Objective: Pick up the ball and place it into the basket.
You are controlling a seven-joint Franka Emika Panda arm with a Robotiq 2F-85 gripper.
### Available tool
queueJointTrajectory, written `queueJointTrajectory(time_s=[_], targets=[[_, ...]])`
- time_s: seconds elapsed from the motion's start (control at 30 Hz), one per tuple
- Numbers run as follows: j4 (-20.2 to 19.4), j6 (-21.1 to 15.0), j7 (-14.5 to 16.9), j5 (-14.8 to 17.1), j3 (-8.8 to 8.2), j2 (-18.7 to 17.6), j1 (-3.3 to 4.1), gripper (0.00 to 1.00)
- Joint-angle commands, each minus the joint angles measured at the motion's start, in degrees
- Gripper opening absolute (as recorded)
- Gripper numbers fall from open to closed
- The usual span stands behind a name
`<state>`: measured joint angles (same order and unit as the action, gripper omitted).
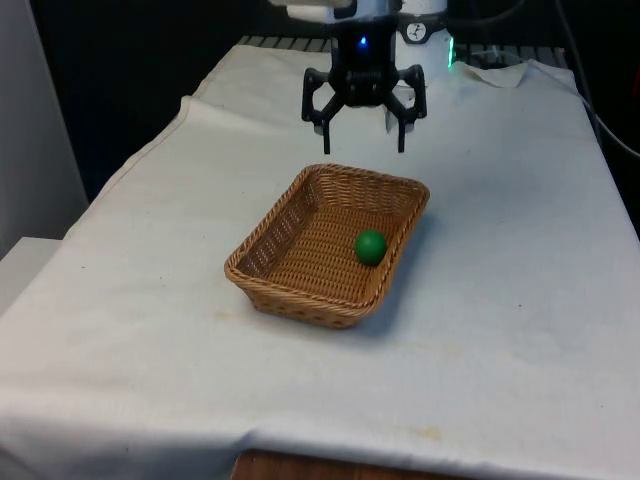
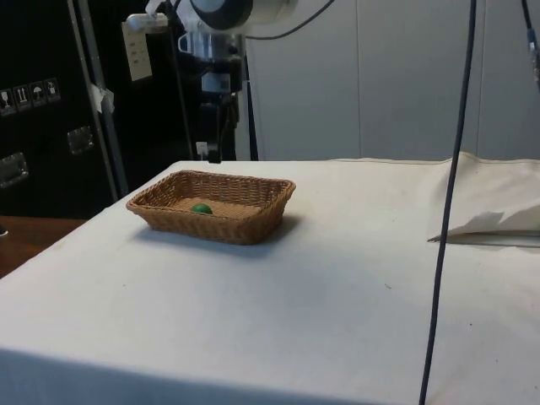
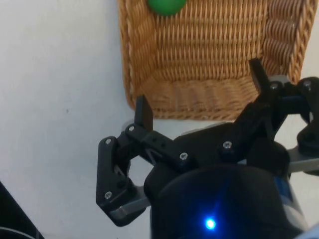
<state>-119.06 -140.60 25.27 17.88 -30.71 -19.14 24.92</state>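
Ball (image 1: 370, 246) green, round, in basket (image 1: 262, 240)

One green ball (image 1: 370, 246) lies in one wicker basket (image 1: 290, 285). One white cloth (image 1: 140, 330) covers the bench. One tool (image 1: 364, 135) hangs above, with two fingers (image 3: 144, 111).

Only the basket (image 1: 300, 205) walls ring the ball (image 1: 370, 246).

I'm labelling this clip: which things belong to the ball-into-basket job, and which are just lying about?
Job:
green ball, lying inside the basket
wicker basket
gripper, open, raised beyond the basket's far end

Lying about:
folded white cloth on the table
hanging black cable
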Motion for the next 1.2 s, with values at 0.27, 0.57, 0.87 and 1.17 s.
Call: queueJointTrajectory(time_s=[0.27, 0.57, 0.87, 1.17], targets=[[-5.0, -0.1, -2.1, -5.0, 0.06, 6.1, 1.15, 1.0], [-8.9, -0.5, -2.2, -6.5, 0.86, 9.8, 1.49, 1.0], [-13.3, -0.7, -2.2, -7.7, 1.89, 13.9, 1.6, 1.0], [-16.0, -0.5, -1.5, -8.9, 1.95, 16.6, 1.43, 1.0]])
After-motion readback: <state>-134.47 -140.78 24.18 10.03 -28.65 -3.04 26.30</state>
